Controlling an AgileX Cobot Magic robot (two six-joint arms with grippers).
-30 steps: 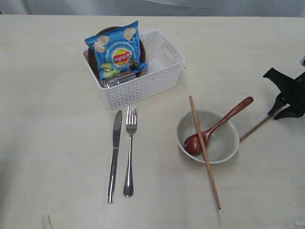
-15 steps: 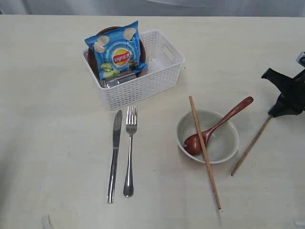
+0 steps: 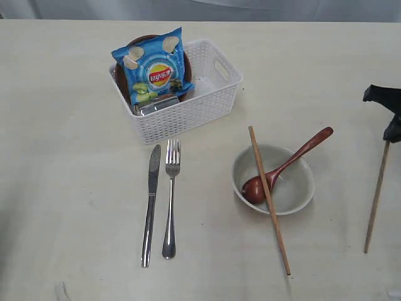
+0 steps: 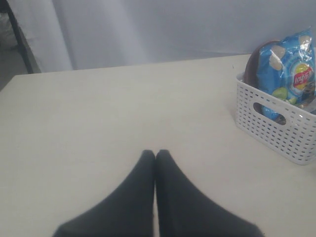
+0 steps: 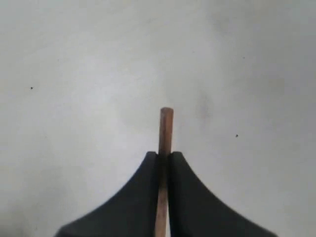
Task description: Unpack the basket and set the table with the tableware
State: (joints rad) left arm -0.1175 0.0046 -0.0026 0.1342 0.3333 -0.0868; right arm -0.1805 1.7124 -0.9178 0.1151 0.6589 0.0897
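Clenched on chopstick (image 5: 166, 123): right claw (image 5: 164, 156), mostly cropped in exterior view. Clenched empty: left claw (image 4: 155, 154). Well apart from both, plate (image 4: 252, 64) largely hidden behind Lay's bag (image 4: 289, 74).

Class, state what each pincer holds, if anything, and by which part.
Right pincer: a wooden chopstick, pinched near one end. Left pincer: shut, holding nothing.
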